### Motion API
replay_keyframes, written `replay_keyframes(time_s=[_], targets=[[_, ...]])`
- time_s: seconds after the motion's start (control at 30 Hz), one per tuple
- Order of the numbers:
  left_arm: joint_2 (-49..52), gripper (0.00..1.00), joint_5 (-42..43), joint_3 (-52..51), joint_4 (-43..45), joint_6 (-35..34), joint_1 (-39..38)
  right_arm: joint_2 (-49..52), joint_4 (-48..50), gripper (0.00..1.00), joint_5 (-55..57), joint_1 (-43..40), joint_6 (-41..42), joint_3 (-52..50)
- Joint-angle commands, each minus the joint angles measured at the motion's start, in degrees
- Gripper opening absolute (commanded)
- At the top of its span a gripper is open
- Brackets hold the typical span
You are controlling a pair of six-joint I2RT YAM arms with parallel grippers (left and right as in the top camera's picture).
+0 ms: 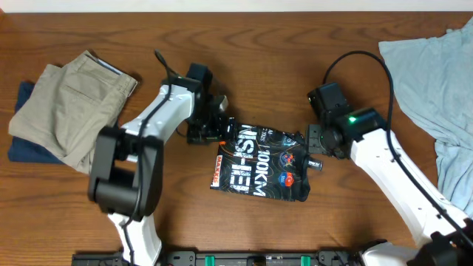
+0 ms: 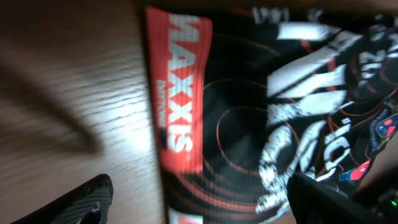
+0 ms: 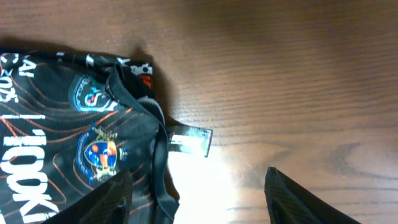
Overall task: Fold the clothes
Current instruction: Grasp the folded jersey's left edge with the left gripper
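Since the left fingers (image 2: 68,202) and right fingers (image 3: 298,199) both stand open and empty at the folded jersey (image 1: 260,164) mid-tabletop (image 1: 244,44), either could snag a loose edge and undo the folds.

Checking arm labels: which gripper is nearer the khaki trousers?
Left. The left gripper is at the jersey edge facing the khaki trousers; the right gripper is across the jersey, farther off.
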Motion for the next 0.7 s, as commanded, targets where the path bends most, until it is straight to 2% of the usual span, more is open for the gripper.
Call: replay_keyframes(time_s=[0.0, 0.13, 0.2, 0.3, 0.37, 0.4, 0.43, 0.47, 0.5, 0.67], targets=[[4.0, 0.91, 7.0, -0.3, -0.2, 1.6, -0.6, -0.8, -0.8, 0.66, 0.2, -0.6, -0.9, -0.1], [7.8, 0.86, 11.0, -0.3, -0.6, 1.8, -3.1, -0.8, -0.9, 0.66, 0.2, -0.6, -0.9, -0.1], [8.3, 0.79, 10.9, -0.3, -0.6, 2.6, -4.5, -0.8, -0.9, 0.66, 0.2, -0.6, -0.9, -0.1], [8.3, 0.62, 10.8, -0.3, 0.1, 3.9, -6.0, -0.8, -0.9, 0.66, 0.2, -0.8, -0.9, -0.1], [8.3, 0.47, 10.0, -0.3, 0.9, 3.9, -6.1, -0.8, -1.1, 0.66, 0.2, -0.8, -1.0, -0.1], [8.3, 0.34, 8.8, -0.3, 1.5, 3.9, -6.0, -0.8, -1.1, 0.66, 0.2, -0.8, -1.2, -0.1], [8.2, 0.15, 7.2, -0.2, 1.8, 3.8, -5.7, -0.8, -1.2, 0.66, 0.3, -0.8, -1.2, -0.1], [8.2, 0.09, 5.7, 0.0, 1.8, 3.7, -5.3, -0.8, -1.3, 0.65, 0.5, -0.8, -1.1, -0.1], [8.2, 0.06, 3.2, 0.3, 1.7, 3.1, -4.6, -0.8, -1.5, 0.65, 0.8, -0.8, -1.2, -0.1], [6.8, 0.06, -7.6, 2.6, 0.2, -0.3, -0.3, -0.8, -1.9, 0.65, 1.1, -0.8, -1.1, -0.1]])
